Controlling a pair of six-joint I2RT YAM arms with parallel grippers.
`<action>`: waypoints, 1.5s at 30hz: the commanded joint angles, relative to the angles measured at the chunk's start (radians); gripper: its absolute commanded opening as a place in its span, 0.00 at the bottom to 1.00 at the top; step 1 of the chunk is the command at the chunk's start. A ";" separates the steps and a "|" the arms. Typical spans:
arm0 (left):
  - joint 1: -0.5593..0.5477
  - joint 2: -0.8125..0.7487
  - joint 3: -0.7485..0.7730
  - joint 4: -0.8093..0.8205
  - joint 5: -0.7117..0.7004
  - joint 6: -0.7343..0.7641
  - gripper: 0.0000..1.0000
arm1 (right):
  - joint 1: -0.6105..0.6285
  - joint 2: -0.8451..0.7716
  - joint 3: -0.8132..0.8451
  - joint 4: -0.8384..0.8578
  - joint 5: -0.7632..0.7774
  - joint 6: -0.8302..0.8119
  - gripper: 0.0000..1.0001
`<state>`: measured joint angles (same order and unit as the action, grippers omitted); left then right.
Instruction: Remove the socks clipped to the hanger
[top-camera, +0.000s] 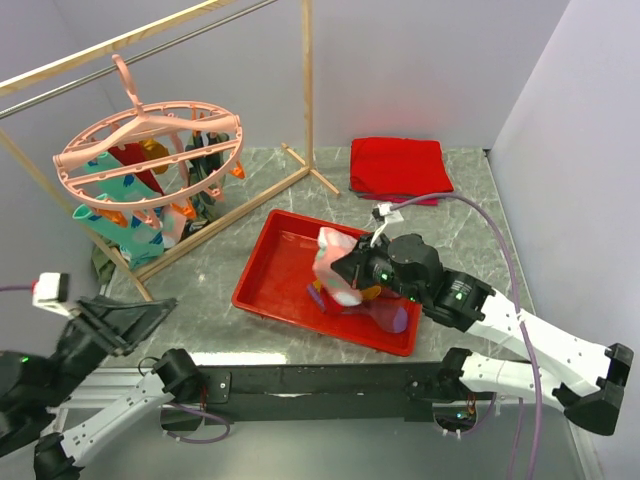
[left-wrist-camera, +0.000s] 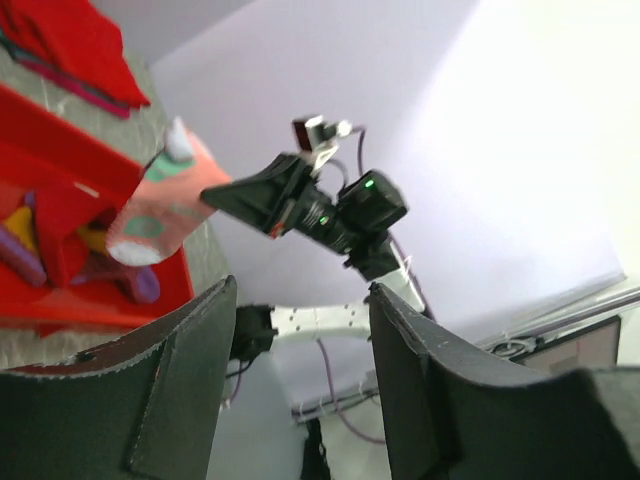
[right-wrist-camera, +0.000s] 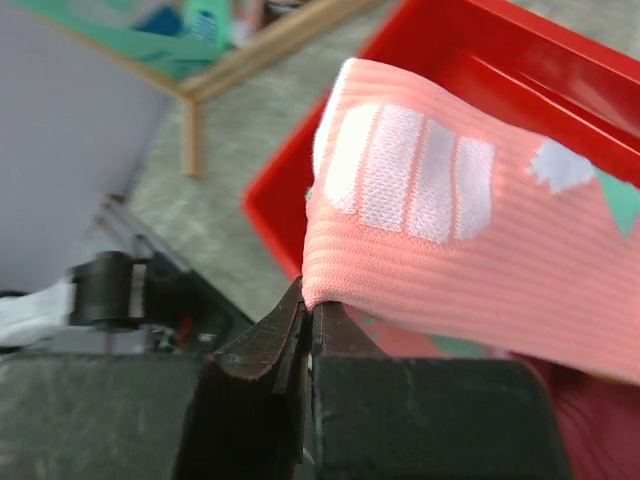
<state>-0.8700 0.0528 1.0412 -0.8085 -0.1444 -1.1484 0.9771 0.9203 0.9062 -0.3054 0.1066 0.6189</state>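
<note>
Nothing legible appears anywhere; the pink sock (right-wrist-camera: 470, 260) bears only plain white bars, no letters or numbers.

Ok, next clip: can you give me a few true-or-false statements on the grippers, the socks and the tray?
1. The right gripper is shut on a pink sock. True.
2. That sock hangs over the red tray. True.
3. The left gripper holds a sock. False: its jaws stand apart with nothing between them.
4. The hanger is bare. False: socks hang clipped under it.
5. The red cloth lies in the tray. False: it lies on the table, beyond the tray.
</note>
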 joint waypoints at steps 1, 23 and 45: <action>-0.001 -0.021 0.068 -0.032 -0.089 0.067 0.60 | -0.070 -0.011 -0.036 -0.124 0.039 -0.047 0.08; -0.001 0.104 0.327 -0.130 -0.267 0.311 0.57 | 0.247 0.587 0.281 0.610 0.283 -0.286 1.00; -0.006 0.098 0.316 -0.117 -0.268 0.317 0.58 | 0.232 1.489 1.115 0.830 0.071 -0.206 0.99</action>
<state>-0.8703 0.1417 1.3869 -0.9806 -0.4267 -0.8509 1.2510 2.3520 1.8885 0.5602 0.2306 0.3458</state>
